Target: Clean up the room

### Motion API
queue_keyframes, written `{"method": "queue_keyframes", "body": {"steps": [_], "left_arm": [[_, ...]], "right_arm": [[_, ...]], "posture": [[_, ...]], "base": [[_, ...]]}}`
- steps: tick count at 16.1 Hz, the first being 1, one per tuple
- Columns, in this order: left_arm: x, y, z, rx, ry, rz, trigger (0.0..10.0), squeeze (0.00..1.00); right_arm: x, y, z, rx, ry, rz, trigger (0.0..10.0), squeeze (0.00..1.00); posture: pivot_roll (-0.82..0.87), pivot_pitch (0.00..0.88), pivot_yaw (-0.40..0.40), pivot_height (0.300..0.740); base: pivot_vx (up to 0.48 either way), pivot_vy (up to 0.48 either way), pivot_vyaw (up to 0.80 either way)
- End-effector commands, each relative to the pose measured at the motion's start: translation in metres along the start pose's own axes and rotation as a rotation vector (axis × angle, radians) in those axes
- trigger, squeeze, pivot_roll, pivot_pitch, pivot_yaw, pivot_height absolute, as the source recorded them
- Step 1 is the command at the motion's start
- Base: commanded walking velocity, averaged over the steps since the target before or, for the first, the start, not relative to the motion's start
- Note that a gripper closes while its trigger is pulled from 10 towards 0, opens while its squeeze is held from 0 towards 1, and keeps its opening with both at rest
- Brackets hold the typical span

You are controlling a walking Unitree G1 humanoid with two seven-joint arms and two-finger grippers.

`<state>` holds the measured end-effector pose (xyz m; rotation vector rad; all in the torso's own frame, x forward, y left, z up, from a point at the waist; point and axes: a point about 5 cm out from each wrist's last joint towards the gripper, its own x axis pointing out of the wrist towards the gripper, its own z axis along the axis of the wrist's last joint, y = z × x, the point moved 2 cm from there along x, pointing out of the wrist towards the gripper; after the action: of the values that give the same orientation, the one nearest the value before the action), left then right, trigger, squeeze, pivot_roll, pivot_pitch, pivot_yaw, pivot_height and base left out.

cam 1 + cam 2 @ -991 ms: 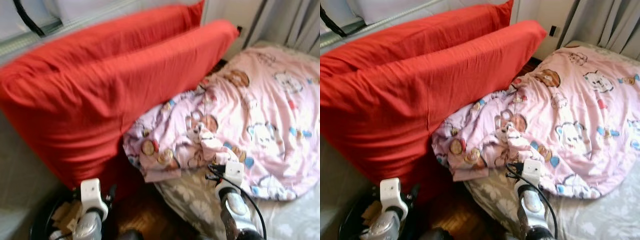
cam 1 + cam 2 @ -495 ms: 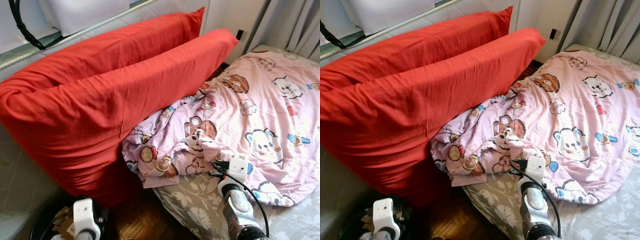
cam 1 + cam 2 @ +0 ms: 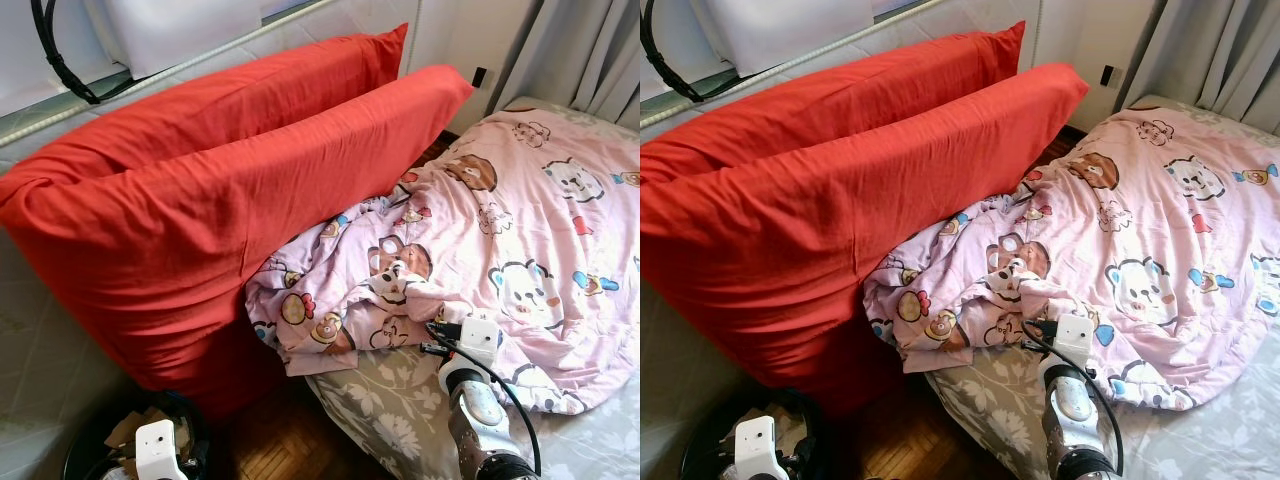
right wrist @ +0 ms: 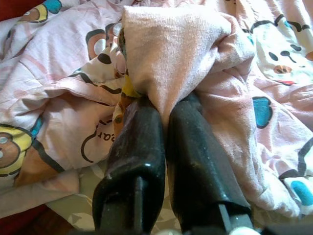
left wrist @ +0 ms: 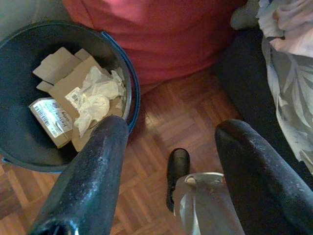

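My right end effector (image 4: pixel 164 147) pinches a fold of the pink blanket (image 3: pixel 520 220); my left end effector (image 5: pixel 168 161) hangs open, seemingly beside the bin (image 5: pixel 29 44).

Silver right arm (image 3: pixel 470 395) with a white wrist block, looping black cable, and rounded, glossy black gripper fingers (image 4: pixel 195 161).

A home bedroom: a bed (image 3: pixel 400 420) with cartoon-print duvet (image 3: pixel 500 230), red pillows (image 3: pixel 200 200) and curtains (image 3: pixel 580 50)

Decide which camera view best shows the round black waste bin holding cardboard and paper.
The left wrist view: it looks down into the round black waste bin, showing its contents. The eye views catch just its rim and some of the cardboard at the bottom-left corner.
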<state>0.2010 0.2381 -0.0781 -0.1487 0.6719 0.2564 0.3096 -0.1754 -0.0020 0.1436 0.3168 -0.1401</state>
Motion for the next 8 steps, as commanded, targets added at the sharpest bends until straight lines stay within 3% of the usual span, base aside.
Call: {"method": "queue_keyframes", "body": {"steps": [1,8], "left_arm": [[-0.0035,0.0039,-0.0091,-0.004,0.029,0.007,10.0,0.0],[-0.0047,0.0029,-0.0131,0.01,0.047,-0.006,10.0,0.0]], "right_arm": [[-0.0028,-0.0025,-0.008,0.0,0.033,-0.01,10.0,0.0],[0.0007,-0.0102,0.0001,-0.002,0.014,-0.027,10.0,0.0]], "posture": [[0.06,0.138,0.001,0.74],[0.04,0.106,0.006,0.74]], "base": [[-0.255,0.0,0.0],[-0.27,0.0,0.0]]}}
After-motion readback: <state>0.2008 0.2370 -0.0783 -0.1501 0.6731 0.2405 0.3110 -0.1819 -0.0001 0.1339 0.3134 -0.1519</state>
